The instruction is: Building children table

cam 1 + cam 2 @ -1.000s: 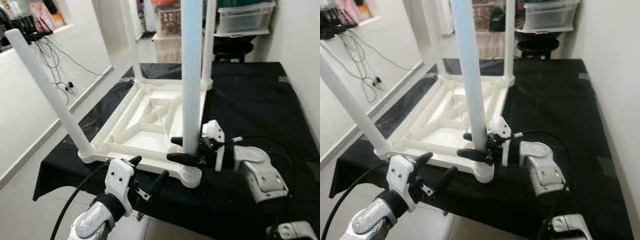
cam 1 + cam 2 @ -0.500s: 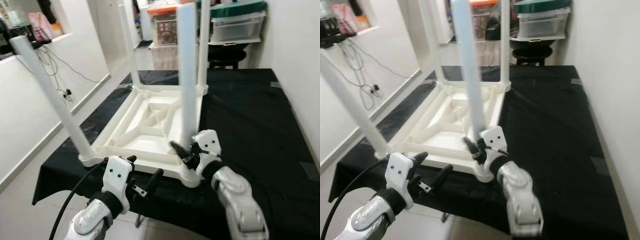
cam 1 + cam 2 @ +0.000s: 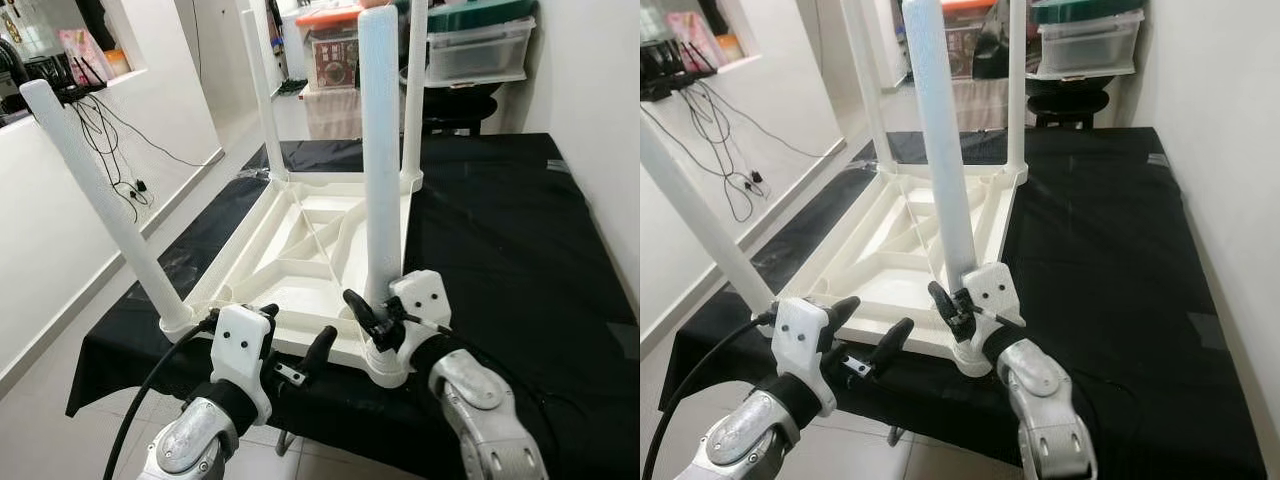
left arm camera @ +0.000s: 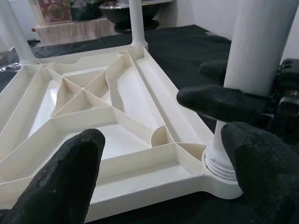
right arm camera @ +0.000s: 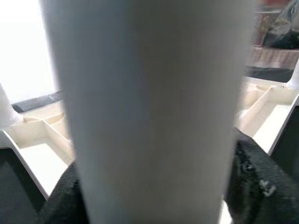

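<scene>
Four legs up on inverted white table (image 3: 300,250), left of centre on black cloth (image 3: 500,220). R gripper (image 3: 372,318) clamped round near-right leg (image 3: 381,160) at 5 o'clock corner. L gripper (image 3: 295,340) spread wide, off near edge at 6 o'clock.

White table (image 3: 300,250), white legs (image 3: 381,150); black cloth (image 3: 500,230); black pincer fingers (image 4: 74,177)
</scene>
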Controlling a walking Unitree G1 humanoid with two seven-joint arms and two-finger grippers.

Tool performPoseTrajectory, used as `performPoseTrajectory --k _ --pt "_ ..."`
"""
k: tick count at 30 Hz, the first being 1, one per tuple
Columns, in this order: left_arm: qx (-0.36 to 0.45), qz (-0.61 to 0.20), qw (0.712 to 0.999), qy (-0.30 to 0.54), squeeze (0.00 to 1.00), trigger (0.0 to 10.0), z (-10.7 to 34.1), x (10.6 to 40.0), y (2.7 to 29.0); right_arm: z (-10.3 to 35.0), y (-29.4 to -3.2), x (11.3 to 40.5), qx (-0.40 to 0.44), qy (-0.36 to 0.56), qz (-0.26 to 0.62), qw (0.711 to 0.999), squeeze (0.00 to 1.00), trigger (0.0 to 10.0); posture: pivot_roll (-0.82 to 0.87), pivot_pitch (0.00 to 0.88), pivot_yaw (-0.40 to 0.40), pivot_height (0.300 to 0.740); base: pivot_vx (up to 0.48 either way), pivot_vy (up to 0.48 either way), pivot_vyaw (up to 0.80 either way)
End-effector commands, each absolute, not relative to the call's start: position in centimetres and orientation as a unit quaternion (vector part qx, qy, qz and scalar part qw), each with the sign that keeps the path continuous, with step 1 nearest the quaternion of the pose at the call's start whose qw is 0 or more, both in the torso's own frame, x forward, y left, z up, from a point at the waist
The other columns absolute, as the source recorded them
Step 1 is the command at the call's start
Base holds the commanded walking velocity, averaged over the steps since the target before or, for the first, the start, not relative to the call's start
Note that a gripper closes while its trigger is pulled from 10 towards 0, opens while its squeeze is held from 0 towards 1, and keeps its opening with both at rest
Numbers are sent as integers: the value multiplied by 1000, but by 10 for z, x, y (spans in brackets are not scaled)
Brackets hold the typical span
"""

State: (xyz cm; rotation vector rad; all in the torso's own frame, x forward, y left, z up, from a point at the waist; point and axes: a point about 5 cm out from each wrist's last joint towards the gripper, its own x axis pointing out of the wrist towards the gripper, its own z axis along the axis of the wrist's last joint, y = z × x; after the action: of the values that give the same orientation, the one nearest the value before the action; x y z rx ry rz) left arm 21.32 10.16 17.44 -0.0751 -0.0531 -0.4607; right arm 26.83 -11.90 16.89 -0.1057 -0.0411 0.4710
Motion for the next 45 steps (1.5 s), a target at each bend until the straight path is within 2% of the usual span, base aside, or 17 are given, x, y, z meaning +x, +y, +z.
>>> performPoseTrajectory --k 1,2,3,6,7,9,13,14,21,24,27,30,32,33,35,38,45 --pt "-17 -221 975 -17 0 10000 169 215 109 181 -111 265 -32 -37 285 957 1000 10000 -84 70 135 740 0 0 0" --pt "-17 -221 975 -17 0 10000 169 215 109 181 -111 265 -32 -37 285 957 1000 10000 -84 70 135 740 0 0 0" --pt "0 -211 977 -16 0 10000 166 219 117 186 -102 258 -34 -39 394 917 0 10000 -90 69 105 740 0 0 0" --pt "7 -206 978 -15 0 10000 165 220 119 188 -102 256 -42 -40 425 903 0 10000 -90 70 101 740 0 0 0" --pt "6 -204 979 -18 0 10000 164 221 120 188 -103 254 -53 -41 479 875 0 10000 -79 60 87 740 0 0 0" --pt "6 -204 979 -18 0 10000 164 221 120 188 -103 254 -53 -41 479 875 0 10000 -79 60 87 740 0 0 0" --pt "0 -214 976 -29 0 10000 163 221 118 179 -114 265 -48 -10 581 812 0 10000 -49 23 71 740 0 0 0" --pt "-4 -216 976 -30 0 10000 163 221 119 177 -115 272 -41 -4 588 808 0 157 -47 22 71 740 0 0 0" --pt "-7 -225 974 -26 0 10000 160 220 120 174 -113 281 -37 -1 595 803 0 0 -40 16 71 740 0 0 0" --pt "-12 -232 972 -32 0 10000 158 220 120 173 -111 287 -42 -6 570 821 0 0 -45 27 65 740 0 0 0" --pt "-15 -238 970 -45 0 10000 160 221 118 174 -117 300 -43 -21 477 878 0 0 -63 53 52 740 0 0 0" --pt "-14 -239 970 -48 0 10000 161 222 118 174 -121 304 -45 -24 436 899 0 0 -65 61 53 740 0 0 0" --pt "-15 -237 970 -51 0 10000 163 221 119 175 -133 307 -45 -28 313 948 0 0 -69 72 54 740 0 0 0" --pt "-15 -237 970 -51 0 10000 163 221 119 175 -133 307 -45 -28 313 948 0 0 -69 72 54 740 0 0 0" --pt "-13 -235 971 -48 0 10000 163 216 120 175 -158 294 -89 -25 102 990 0 0 -78 77 57 740 0 0 0" --pt "-18 -239 970 -42 0 10000 161 212 120 173 -166 278 -88 -24 20 996 0 0 -91 88 59 740 0 0 0" --pt "-42 -260 964 -32 0 10000 157 206 118 171 -146 282 -65 -29 47 996 0 0 -99 82 69 740 0 0 0"
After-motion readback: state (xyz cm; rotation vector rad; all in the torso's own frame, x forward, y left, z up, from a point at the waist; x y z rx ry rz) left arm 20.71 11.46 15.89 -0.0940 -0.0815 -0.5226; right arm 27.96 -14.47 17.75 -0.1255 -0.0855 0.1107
